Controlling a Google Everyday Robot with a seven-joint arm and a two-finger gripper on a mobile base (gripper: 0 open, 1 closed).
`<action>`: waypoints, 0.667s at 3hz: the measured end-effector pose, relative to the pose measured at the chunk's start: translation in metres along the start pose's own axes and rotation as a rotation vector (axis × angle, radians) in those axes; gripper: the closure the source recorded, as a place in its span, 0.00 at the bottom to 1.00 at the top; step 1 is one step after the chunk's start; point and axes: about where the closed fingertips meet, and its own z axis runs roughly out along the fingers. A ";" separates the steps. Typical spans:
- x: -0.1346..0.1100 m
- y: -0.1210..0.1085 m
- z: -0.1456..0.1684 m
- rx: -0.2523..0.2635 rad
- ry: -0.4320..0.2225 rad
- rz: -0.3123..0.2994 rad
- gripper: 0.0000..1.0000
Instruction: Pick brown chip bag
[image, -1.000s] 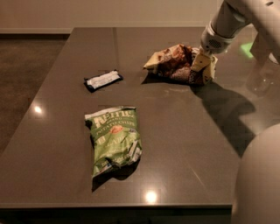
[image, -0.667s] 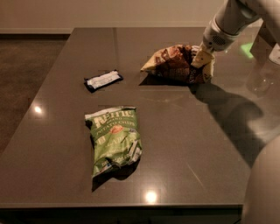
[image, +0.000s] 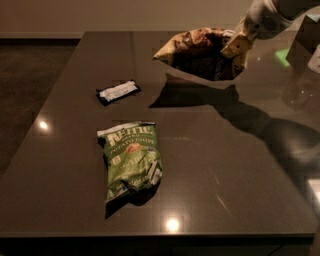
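Observation:
The brown chip bag (image: 200, 54) hangs in the air above the far right part of the dark table (image: 210, 170), its shadow on the surface below it. It is wrinkly, dark brown with pale cream edges. My gripper (image: 236, 46) is at the bag's right end, shut on it, with one cream fingertip showing in front of the foil. The white arm reaches in from the top right corner.
A green potato chip bag (image: 131, 161) lies flat in the near left-middle of the table. A small black-and-white flat packet (image: 118, 92) lies further back on the left. The table's near edge runs along the bottom; the floor lies beyond the left edge.
The brown chip bag has risen off the table with my gripper, which holds its right end. The green bag and the packet have not moved.

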 end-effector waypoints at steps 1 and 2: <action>-0.018 0.004 -0.024 0.004 -0.072 -0.020 1.00; -0.033 0.009 -0.041 0.005 -0.118 -0.045 1.00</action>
